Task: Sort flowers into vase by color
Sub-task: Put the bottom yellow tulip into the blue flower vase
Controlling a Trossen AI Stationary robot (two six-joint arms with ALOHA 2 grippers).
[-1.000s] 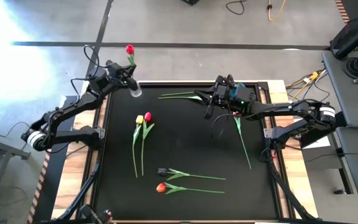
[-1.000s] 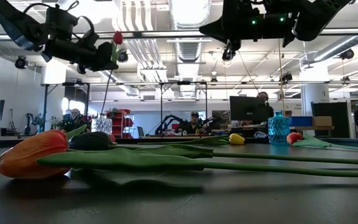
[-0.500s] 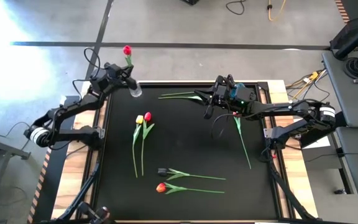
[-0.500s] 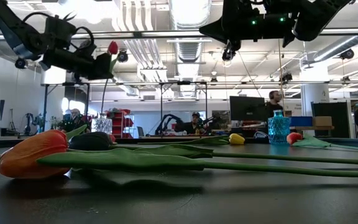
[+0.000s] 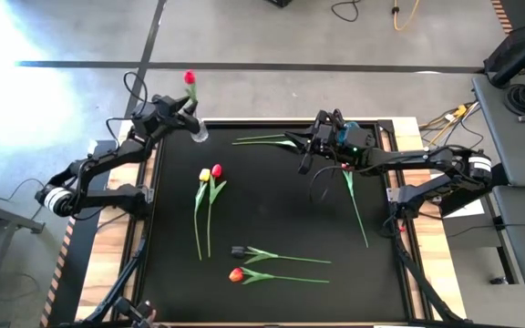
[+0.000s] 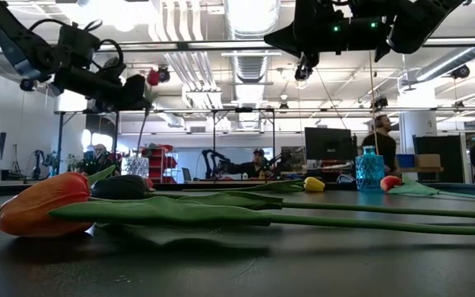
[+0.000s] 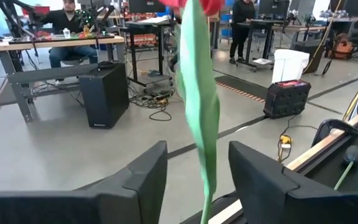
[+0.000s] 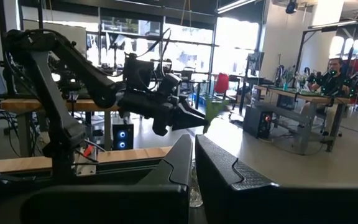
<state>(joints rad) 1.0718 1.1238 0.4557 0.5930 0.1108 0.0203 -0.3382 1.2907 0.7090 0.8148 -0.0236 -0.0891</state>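
- Red tulip (image 5: 190, 77) upright at the far left corner of the black mat (image 5: 281, 210), head raised high, stem running down into the clear vase (image 5: 199, 133) below
- Left gripper (image 5: 186, 109) up over that vase, just off the mat's far left corner; fingers (image 7: 142, 180) spread apart on either side of the green stem (image 7: 201, 112), gaps showing on both sides, so released rather than clamped
- Right gripper (image 5: 304, 155) raised above the far middle of the mat, pointing left towards the other arm; fingers (image 8: 179, 155) pressed together; nothing seen between them
- Blue vase (image 6: 369, 169) standing on the far right part of the mat, mostly hidden under the right arm from above
- Yellow tulip (image 5: 204, 174) and a second red tulip (image 5: 216, 170) lying side by side left of centre, heads towards the far side, stems running near
- Dark tulip (image 5: 238, 251) and orange-red tulip (image 5: 236, 274) lying near the front edge, heads to the left, stems to the right, one just behind the other
- Green stem with leaves (image 5: 262, 139) flat along the far edge, between the two grippers; another long stem (image 5: 358, 214) lying right of centre, its head hidden under the right arm
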